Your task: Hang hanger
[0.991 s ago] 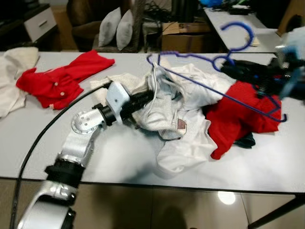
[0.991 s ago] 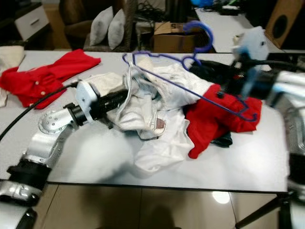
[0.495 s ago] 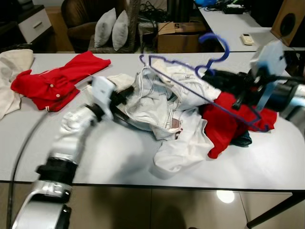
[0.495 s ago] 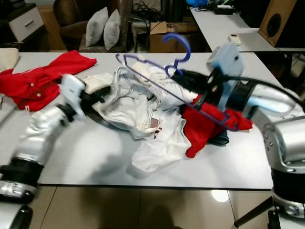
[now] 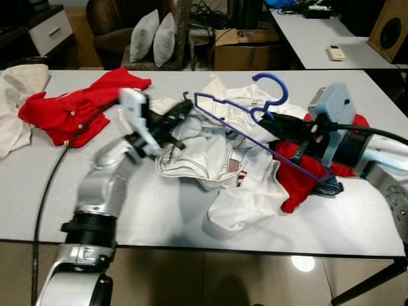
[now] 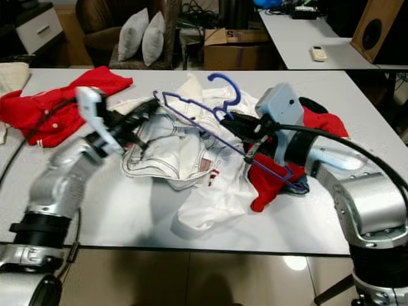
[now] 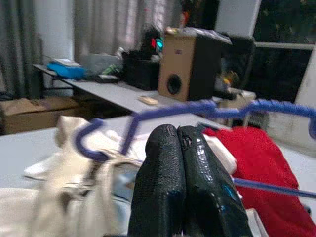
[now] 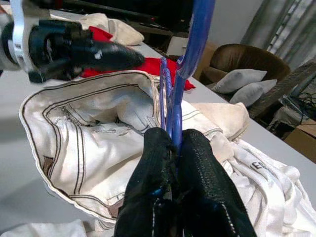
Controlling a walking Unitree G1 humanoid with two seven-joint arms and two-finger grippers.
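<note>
Right gripper [image 8: 170,148]: you're pinching the thin blue plastic hanger [image 5: 255,121] between closed fingers.
Left gripper [image 7: 180,136]: your fingers are pressing together, gripping nothing, beside the white garment's [image 5: 197,153] waistband.
Hanger: its far end is crossing just beyond your left fingertips.

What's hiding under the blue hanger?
Under the blue hanger, held by the right pincer, lies a white garment and part of a red garment. A dark cloth peeks out beneath the red one; the rest is covered.
</note>
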